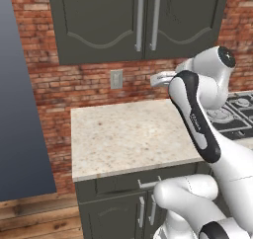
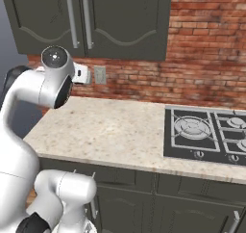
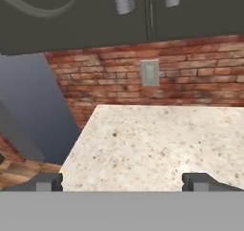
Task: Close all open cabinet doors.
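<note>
Two upper cabinet doors [image 1: 99, 20] [image 1: 190, 16] hang above the counter, dark grey-green with arched moulding and vertical silver bar handles [image 1: 140, 20]. Both lie flush with each other, and they look the same in the right base view [image 2: 41, 15] [image 2: 129, 15]. Their lower edges cross the top of the hand view [image 3: 71, 20]. Below the counter, lower cabinet doors [image 1: 113, 216] sit partly behind the arm and look flush. My gripper [image 3: 124, 182] is held above the counter, facing the brick wall. It is open, its fingertips [image 3: 47, 181] wide apart with nothing between them.
A speckled beige counter [image 1: 123, 134] runs to a black gas hob [image 2: 206, 131] on the right. A wall outlet [image 3: 149, 72] sits on the brick wall. A tall blue-grey panel [image 1: 20, 109] bounds the left. A drawer front [image 1: 123, 183] lies under the counter edge.
</note>
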